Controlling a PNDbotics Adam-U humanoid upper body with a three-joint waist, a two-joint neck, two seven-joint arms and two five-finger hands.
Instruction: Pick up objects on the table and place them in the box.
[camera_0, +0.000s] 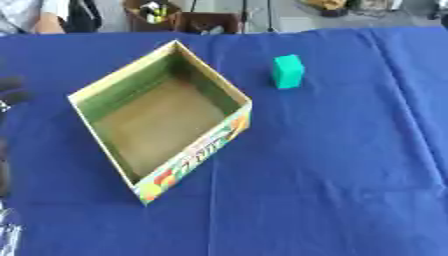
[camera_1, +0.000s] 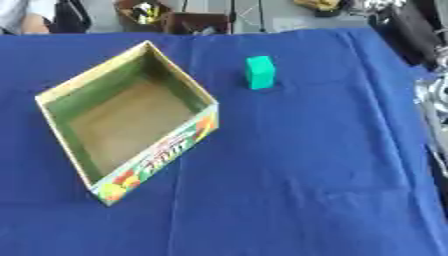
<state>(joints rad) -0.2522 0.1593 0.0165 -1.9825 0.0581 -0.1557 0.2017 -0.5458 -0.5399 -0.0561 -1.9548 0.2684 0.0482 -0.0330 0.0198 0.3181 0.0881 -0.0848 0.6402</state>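
An open cardboard box (camera_0: 226, 89) with a colourful printed front side sits turned diagonally on the blue cloth, left of centre. Its brown floor is bare. A small green block (camera_0: 287, 71) stands upright on the cloth just beyond the box's right corner, apart from it. Dark parts of my left arm or hand (camera_0: 9, 89) show at the left edge, well away from the box. Black and silver parts of my right arm (camera_1: 432, 102) run down the right edge, far from the block. Neither hand touches anything.
The blue tablecloth (camera_0: 332, 175) covers the whole table, with wide open cloth to the right of and in front of the box. Beyond the far edge stand brown containers (camera_0: 153, 15), and a person's arm shows at the top left.
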